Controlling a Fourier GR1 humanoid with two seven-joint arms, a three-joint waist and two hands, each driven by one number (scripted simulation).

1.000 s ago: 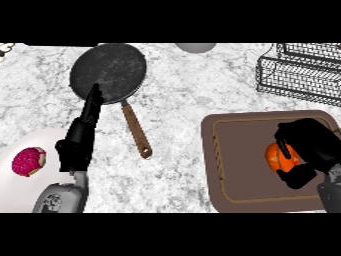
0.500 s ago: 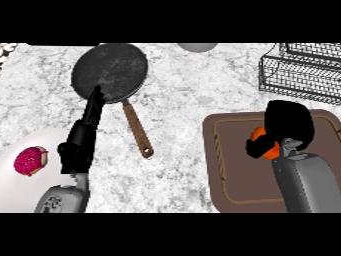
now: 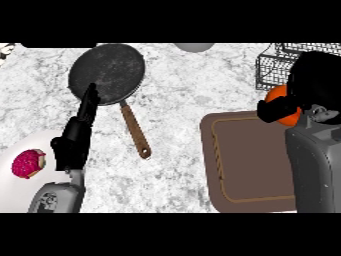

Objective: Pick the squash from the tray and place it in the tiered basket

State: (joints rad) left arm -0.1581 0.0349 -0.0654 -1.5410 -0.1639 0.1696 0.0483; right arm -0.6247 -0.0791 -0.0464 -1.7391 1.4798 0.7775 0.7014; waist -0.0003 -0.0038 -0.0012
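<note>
The orange squash [image 3: 282, 106] is lifted off the brown tray [image 3: 250, 165], and my right hand [image 3: 322, 85] is curled round it, hiding most of it. It hangs over the tray's far edge, just in front of the black wire tiered basket [image 3: 275, 67] at the upper right. My left hand [image 3: 78, 132] stays open at the left, fingers pointing up towards the pan.
A dark frying pan [image 3: 108, 73] with a brown handle [image 3: 134, 132] lies at the upper middle. A white plate [image 3: 3, 175] with a pink doughnut [image 3: 29, 163] sits at the lower left. A grey round object [image 3: 193, 47] shows at the top edge.
My right hand has raised the squash from the tray and carried it up and away towards the basket. The left hand has not moved.
</note>
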